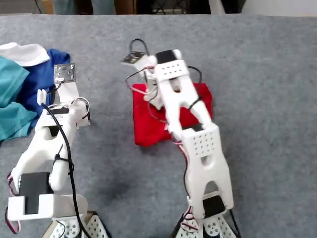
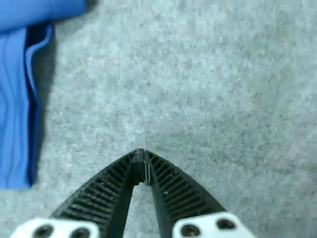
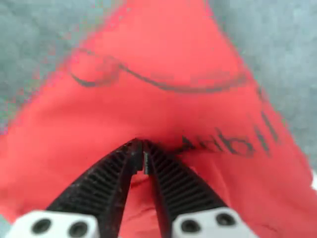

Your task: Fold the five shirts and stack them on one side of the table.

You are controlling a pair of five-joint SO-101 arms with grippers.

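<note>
Right wrist view, right end effector (image 3: pixel 142 157) closed over lettered red shirt (image 3: pixel 163 106), left end effector (image 2: pixel 140 159) closed

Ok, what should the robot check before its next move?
1. Red shirt folded: ok, a compact rectangle mid-table.
2. Right gripper pinching red cloth: cannot tell; shut, tips at the fabric.
3. Left gripper clear of blue shirt: ok, shut over bare table.
4. Shirts stacked on one side: not ok; blue, teal shirt and white shirt lie rumpled.
5. Five shirts counted: cannot tell; four show.
</note>
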